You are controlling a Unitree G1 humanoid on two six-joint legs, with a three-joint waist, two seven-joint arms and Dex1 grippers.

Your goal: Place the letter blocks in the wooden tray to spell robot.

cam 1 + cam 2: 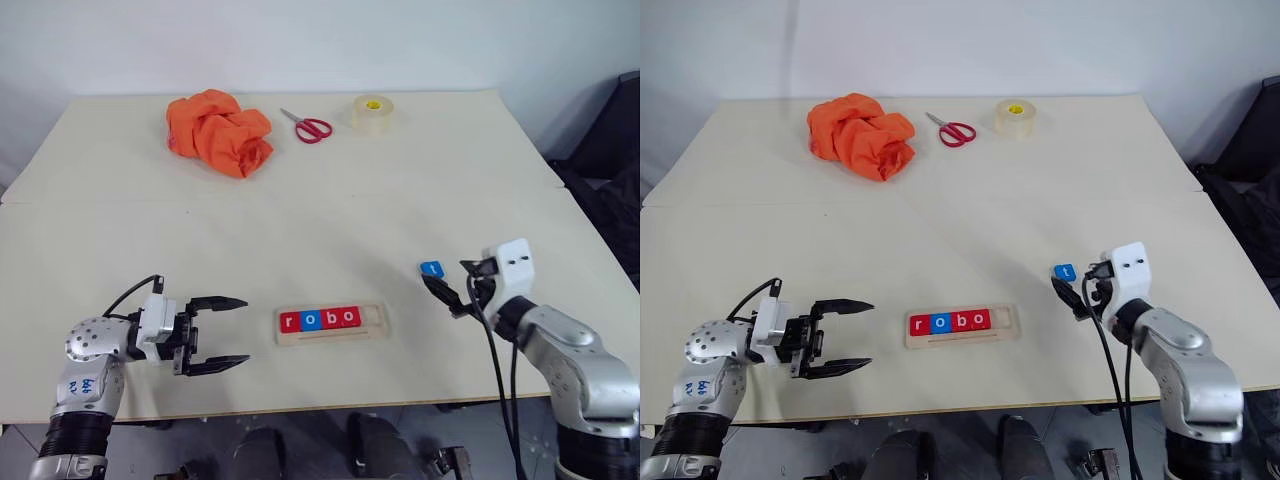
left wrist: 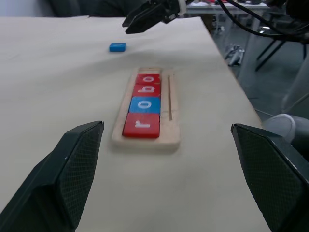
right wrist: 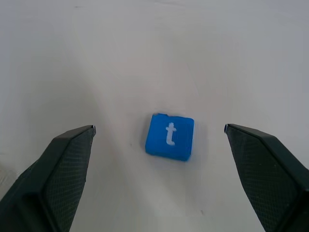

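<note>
I am looking at the blue t block (image 3: 169,137), the last of the letter blocks, lying flat and alone on the surface (image 1: 330,215), well off the right end of the wooden tray (image 1: 332,322). The tray is already holding four tiles reading r, o, b, o from its left end, red, blue, red, red, and its rightmost slot is standing bare. Its long axis is running left to right across my view, so the open slot is facing the side the t is on.

My right gripper (image 1: 452,292) is hovering just short of the t with its fingers spread wide and nothing between them. In the right wrist view the tile is sitting ahead of the fingers and centred between them, slightly skewed to their line. I am judging this arm far the nearer of the two, and the move I am planning is a short reach forward and down to bracket the tile, then a carry leftward to the empty slot.

My left gripper (image 1: 213,334) is waiting left of the tray, fingers apart and empty, pointing along the tray's length.

Farther back, an orange cloth (image 1: 219,131), red-handled scissors (image 1: 308,126) and a tape roll (image 1: 372,111) are lying well clear.
</note>
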